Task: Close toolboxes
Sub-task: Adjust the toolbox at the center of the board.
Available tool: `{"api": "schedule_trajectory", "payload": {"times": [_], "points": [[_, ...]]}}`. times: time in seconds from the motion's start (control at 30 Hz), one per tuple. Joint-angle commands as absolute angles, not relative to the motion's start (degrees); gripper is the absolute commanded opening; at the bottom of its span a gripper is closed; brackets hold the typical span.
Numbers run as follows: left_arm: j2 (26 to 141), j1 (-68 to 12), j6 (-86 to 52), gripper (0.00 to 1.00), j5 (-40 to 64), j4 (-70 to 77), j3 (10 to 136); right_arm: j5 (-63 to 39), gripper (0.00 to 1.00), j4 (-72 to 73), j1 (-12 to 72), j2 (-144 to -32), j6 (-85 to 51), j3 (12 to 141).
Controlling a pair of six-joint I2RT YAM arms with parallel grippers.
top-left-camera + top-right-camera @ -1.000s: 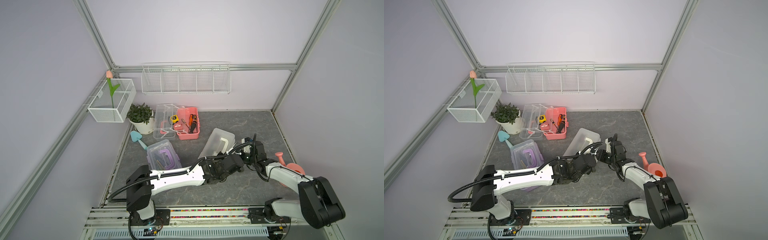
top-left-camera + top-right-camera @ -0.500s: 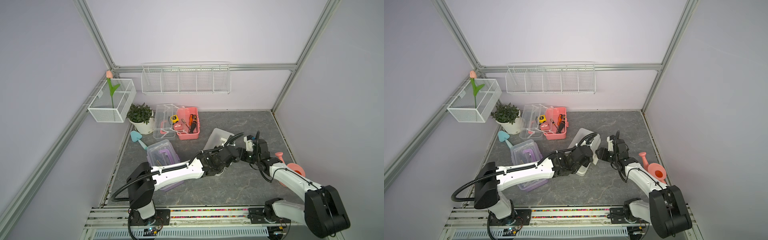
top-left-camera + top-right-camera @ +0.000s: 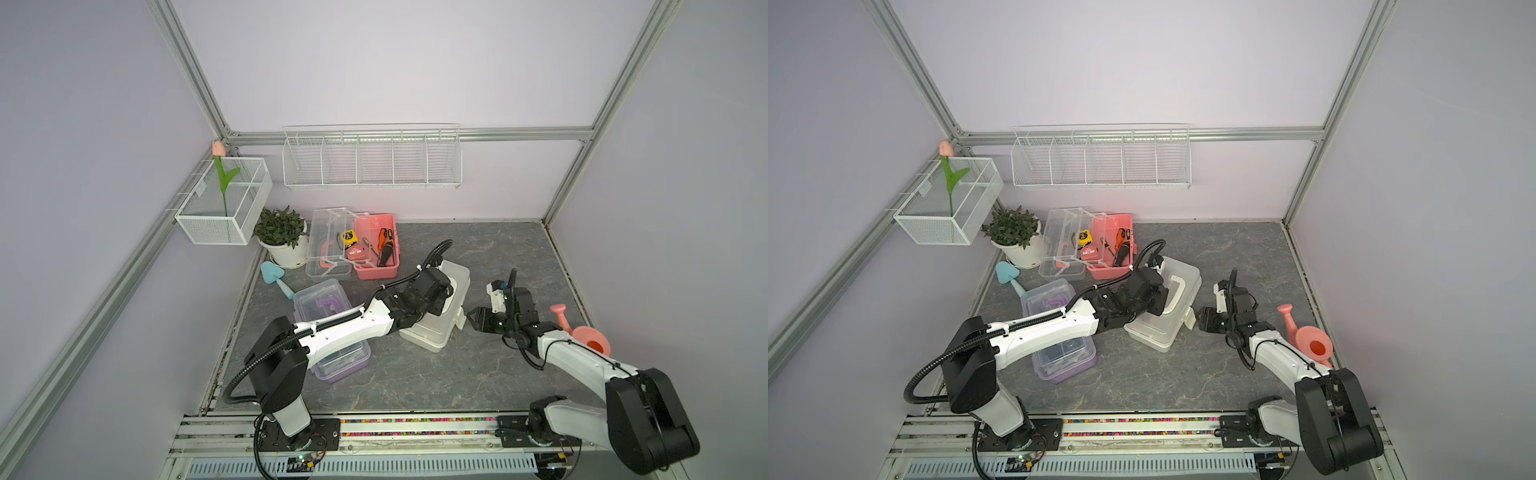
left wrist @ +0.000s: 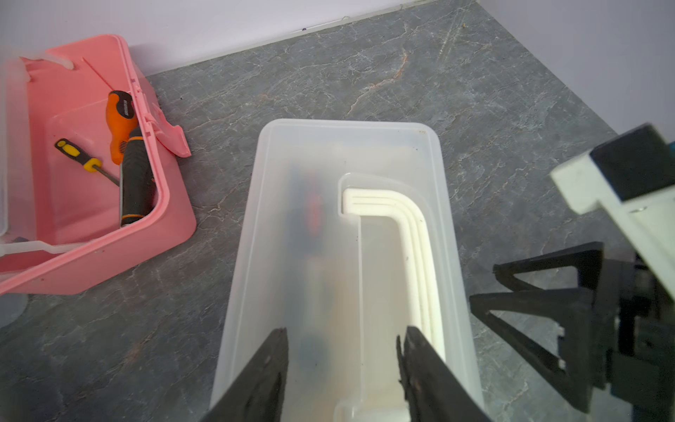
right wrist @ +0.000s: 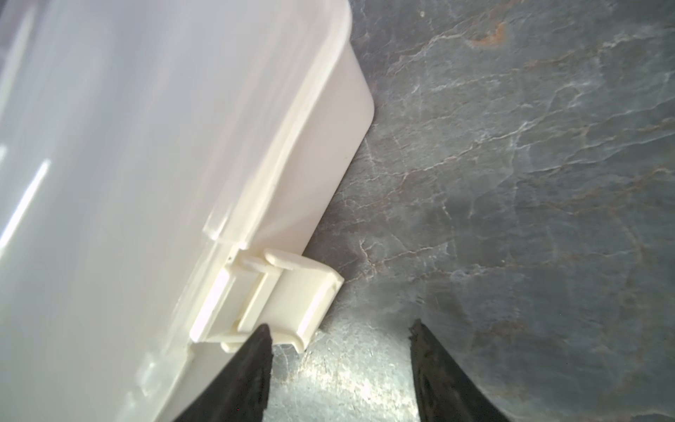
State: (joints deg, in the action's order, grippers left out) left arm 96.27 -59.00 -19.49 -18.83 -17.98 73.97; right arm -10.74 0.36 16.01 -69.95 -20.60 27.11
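A potted plant [image 3: 281, 232] is sitting on the tabletop [image 3: 478, 245], a blue trowel [image 3: 272, 273] lying just beside it, a pink watering can [image 3: 582, 333] standing well apart.

The white toolbox [image 4: 328, 237] is smooth, frosted plastic.

White toolbox [image 3: 1185, 282] beside right hand [image 3: 1201, 319]
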Motion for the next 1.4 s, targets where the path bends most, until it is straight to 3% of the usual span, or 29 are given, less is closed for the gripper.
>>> {"api": "schedule_trajectory", "payload": {"times": [0.0, 0.07, 0.17, 0.3, 0.77, 1.03, 1.37], "points": [[97.68, -57.68, -21.67, 0.53, -14.87, -17.00, 75.12, -11.77, 0.62, 8.11, 17.24, -67.93, -13.84, 24.03], [98.69, -56.37, -22.43, 0.53, -13.26, -16.94, 75.58, -12.83, 0.64, 12.77, 18.02, -67.02, -11.10, 21.61], [99.72, -54.49, -23.19, 0.53, -11.42, -16.59, 75.75, -14.43, 0.76, 19.22, 18.83, -66.51, -9.04, 18.54], [100.77, -52.79, -22.99, 0.54, -9.89, -16.61, 76.22, -14.74, 0.85, 19.84, 19.05, -69.68, -8.62, 19.19], [104.87, -50.34, -20.75, 0.57, -8.55, -17.74, 77.94, -17.35, 0.84, 21.87, 23.20, -76.63, -4.98, 23.41], [105.79, -44.78, -16.83, 0.67, -7.03, -18.64, 82.97, -15.76, 0.84, 23.99, 28.50, -79.89, -5.98, 25.86], [106.22, -43.24, -14.99, 0.68, -5.71, -21.77, 85.31, -9.95, 0.84, 23.48, 35.03, -83.53, -3.12, 28.51]]}}
